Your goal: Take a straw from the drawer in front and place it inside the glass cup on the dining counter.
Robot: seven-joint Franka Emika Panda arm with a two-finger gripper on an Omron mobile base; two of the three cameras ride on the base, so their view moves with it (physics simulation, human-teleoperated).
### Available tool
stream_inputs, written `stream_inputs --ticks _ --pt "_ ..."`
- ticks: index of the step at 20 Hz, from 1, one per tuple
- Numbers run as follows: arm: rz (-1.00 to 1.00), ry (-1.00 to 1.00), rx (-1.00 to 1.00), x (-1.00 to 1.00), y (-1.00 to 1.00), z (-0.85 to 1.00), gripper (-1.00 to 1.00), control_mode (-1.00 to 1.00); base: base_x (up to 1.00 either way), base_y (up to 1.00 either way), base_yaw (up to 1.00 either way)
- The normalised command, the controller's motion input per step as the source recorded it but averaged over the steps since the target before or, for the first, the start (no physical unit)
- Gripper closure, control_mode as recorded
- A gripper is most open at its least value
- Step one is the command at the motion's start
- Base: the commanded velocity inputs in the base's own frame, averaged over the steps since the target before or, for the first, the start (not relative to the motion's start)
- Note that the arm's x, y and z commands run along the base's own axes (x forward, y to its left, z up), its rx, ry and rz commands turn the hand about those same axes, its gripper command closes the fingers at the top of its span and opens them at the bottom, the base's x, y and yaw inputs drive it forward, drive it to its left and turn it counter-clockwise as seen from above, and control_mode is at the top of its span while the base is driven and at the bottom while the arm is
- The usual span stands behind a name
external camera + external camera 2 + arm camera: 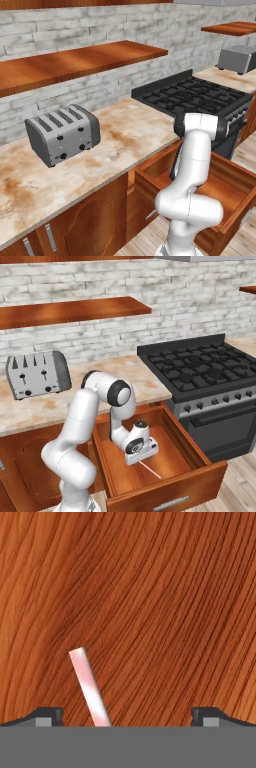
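The reddish-brown drawer (pixel 172 457) is pulled out under the worktop; its side wall (pixel 231 176) shows past my arm in the left base view. On its wooden floor lies the thin pale pink straw (pixel 152 470). My gripper (pixel 142 459) reaches down into the drawer, just above the straw's near end. In the hand view the straw (pixel 89 687) slants up from between the two fingertips (pixel 48 716), nearer the left one, and touches neither. The gripper (pixel 127 718) is open and holds nothing. The glass cup and the dining counter are out of view.
A silver toaster (pixel 36 375) stands on the marble worktop (pixel 60 406) left of the drawer. A black stove (pixel 200 366) borders the drawer's right side. Wooden shelves (pixel 75 62) hang on the brick wall. Cabinet doors (pixel 75 225) sit below the worktop.
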Motion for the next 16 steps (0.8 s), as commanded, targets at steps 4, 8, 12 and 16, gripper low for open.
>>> stream_inputs --ticks 4,8,12,16 --pt "0.0 0.02 0.0 0.0 -0.01 -0.47 1.0 -1.0 0.0 0.0 0.0" --pt "0.0 0.02 0.0 0.0 -0.13 -0.35 1.0 -1.0 0.0 0.0 0.0" --pt "0.0 0.01 0.0 -0.04 -0.17 -0.05 1.0 -1.0 0.0 0.0 0.0" --pt "0.0 0.0 0.0 -0.07 -0.16 0.0 1.0 -1.0 0.0 0.0 0.0"
